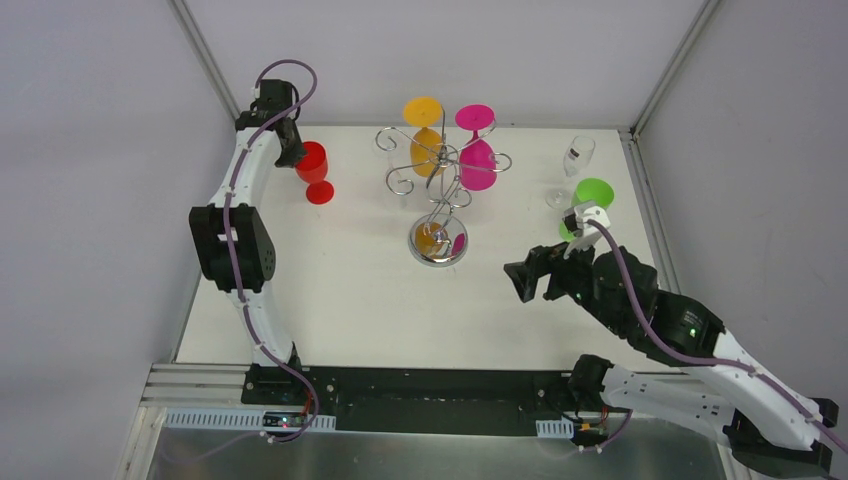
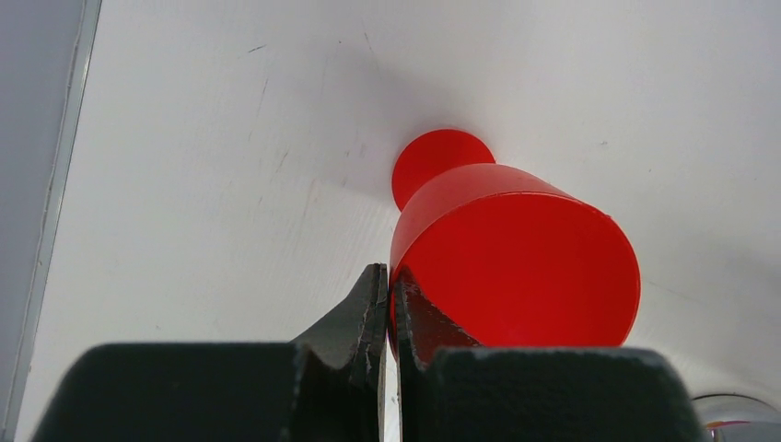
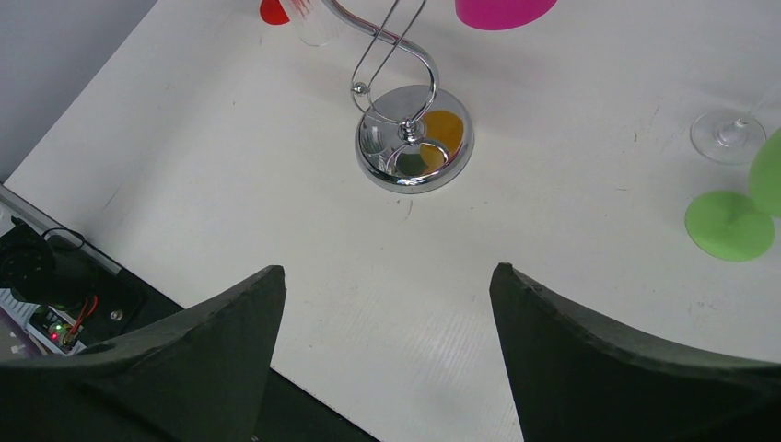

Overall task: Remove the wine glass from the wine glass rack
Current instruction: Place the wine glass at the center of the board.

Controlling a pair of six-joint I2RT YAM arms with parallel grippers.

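Note:
The silver wine glass rack (image 1: 440, 172) stands mid-table on a round chrome base (image 3: 414, 138). An orange wine glass (image 1: 425, 135) and a pink wine glass (image 1: 477, 150) hang upside down from its curled arms. Off the rack, a red wine glass (image 1: 315, 170) stands upright on the table at the far left. My left gripper (image 2: 389, 276) is shut on its rim, with one finger inside the bowl (image 2: 525, 267) and one outside. My right gripper (image 1: 525, 280) is open and empty, high over the table right of the rack's base, and the table shows between its fingers (image 3: 249, 322).
A clear glass (image 1: 572, 165) and a green wine glass (image 1: 590, 195) stand on the table at the far right, just beyond my right arm. In the right wrist view the green foot (image 3: 729, 226) and the clear foot (image 3: 728, 136) show. The table's near edge runs below the right fingers.

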